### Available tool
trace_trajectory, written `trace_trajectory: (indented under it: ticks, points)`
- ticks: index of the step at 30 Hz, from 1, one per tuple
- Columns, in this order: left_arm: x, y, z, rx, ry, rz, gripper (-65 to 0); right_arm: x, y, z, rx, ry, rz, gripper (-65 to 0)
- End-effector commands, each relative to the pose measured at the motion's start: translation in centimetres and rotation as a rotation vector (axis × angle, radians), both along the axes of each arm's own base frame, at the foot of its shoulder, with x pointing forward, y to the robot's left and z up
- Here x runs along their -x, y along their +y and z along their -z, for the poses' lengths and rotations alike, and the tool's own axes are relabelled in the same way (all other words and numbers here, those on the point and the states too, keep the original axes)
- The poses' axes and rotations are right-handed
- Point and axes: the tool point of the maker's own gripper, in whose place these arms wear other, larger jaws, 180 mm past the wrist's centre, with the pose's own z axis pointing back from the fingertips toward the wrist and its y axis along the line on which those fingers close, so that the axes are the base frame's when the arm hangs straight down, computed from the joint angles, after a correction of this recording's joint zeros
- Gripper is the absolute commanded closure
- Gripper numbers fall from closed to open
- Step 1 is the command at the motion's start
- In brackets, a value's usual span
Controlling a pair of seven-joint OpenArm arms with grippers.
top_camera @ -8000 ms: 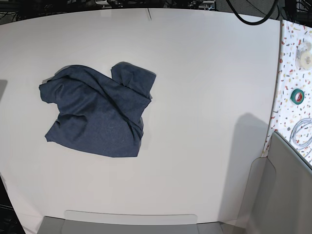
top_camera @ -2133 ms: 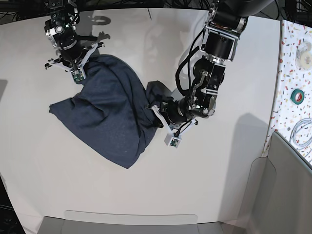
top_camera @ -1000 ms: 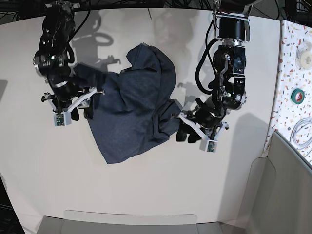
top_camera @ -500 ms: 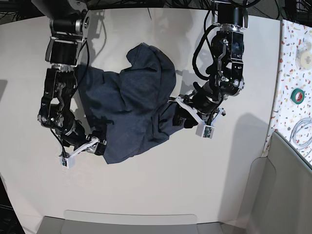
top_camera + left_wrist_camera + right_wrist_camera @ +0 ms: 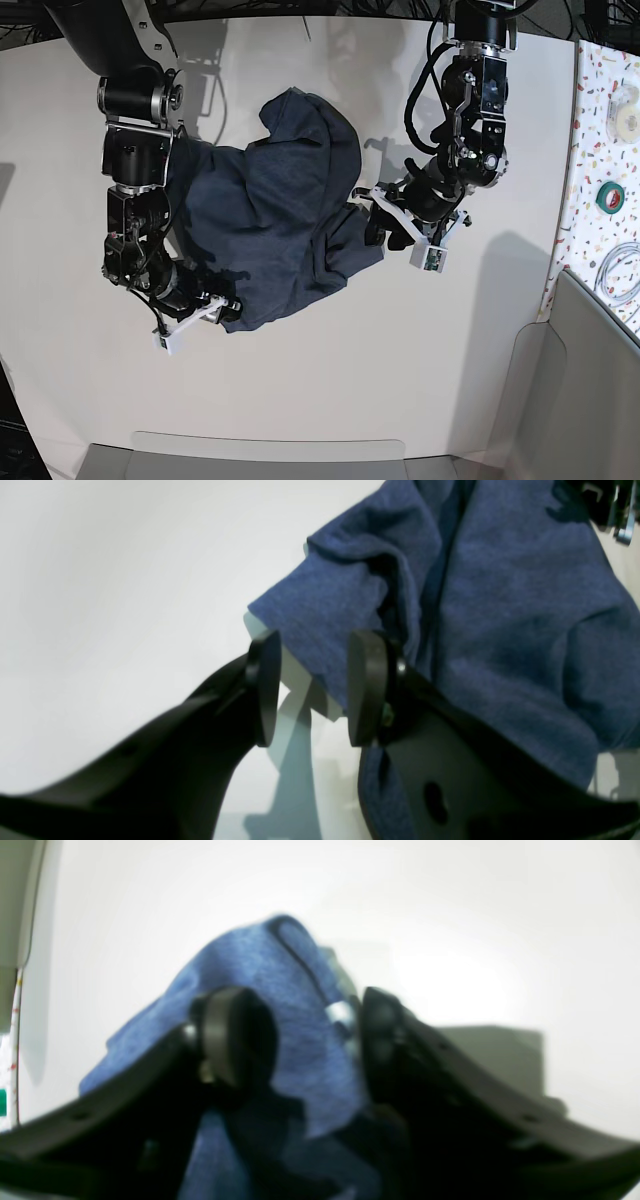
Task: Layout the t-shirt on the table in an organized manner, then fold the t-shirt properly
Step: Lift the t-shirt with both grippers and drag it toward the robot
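The t-shirt [image 5: 270, 210] lies bunched on the table [image 5: 330, 400]. The right gripper [image 5: 305, 1040] has moved to the shirt's lower corner, jaws spread around cloth. The left gripper [image 5: 310, 690] is partly open at the opposite edge, one pad [image 5: 367, 687] on fabric.

I could not read any words, numbers or signs. My t-shirt [image 5: 270, 220] showed only plain blue cloth, with no letters facing up. The white table [image 5: 330, 380] had nothing written on it. The speckled strip [image 5: 600, 130] at the side had only little colored dots, and the rolls lying on it were too small to read.
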Motion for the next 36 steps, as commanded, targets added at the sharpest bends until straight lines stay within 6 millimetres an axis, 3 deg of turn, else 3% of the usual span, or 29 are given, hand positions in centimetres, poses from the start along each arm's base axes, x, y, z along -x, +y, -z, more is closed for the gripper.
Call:
trace_trajectory:
  ticks: [1,4,8,16,22,27,33,36]
  points:
    - [-0.9,-0.1,-1.7,0.015,-0.06,-0.001,-21.7,-1.4,0.5,-2.6,-0.024,-0.075,-0.005,-23.9]
    - [-0.8,-0.2,-1.6,0.015,-0.057,0.002,-21.7,-0.7,0.4,-2.4,-0.015,-0.087,-0.005,-11.4]
    - [-0.5,-0.2,-1.2,0.015,-0.046,0.0,-21.7,0.0,1.2,-2.9,-0.015,-0.106,-0.018,-2.3]
    - [-0.5,-0.2,-1.1,0.014,-0.043,0.001,-21.7,2.0,0.9,-6.1,0.059,-0.171,-0.065,-1.7]
    - [-0.5,-0.2,-1.1,0.014,-0.043,0.001,-21.7,5.8,1.1,-9.2,0.115,-0.251,-0.058,-1.7]
    - [-0.1,-0.2,-0.7,0.014,-0.032,0.003,-21.7,10.6,0.9,-8.6,0.162,-0.258,-0.06,-1.7]
    - [0.5,-0.3,-0.1,0.014,-0.014,0.004,-21.7,16.4,3.3,-9.3,0.216,-0.297,-0.156,-1.7]
    - [0.5,-0.3,-0.1,0.014,-0.013,0.004,-21.7,18.2,4.6,-8.5,0.208,-0.276,-0.204,-1.7]
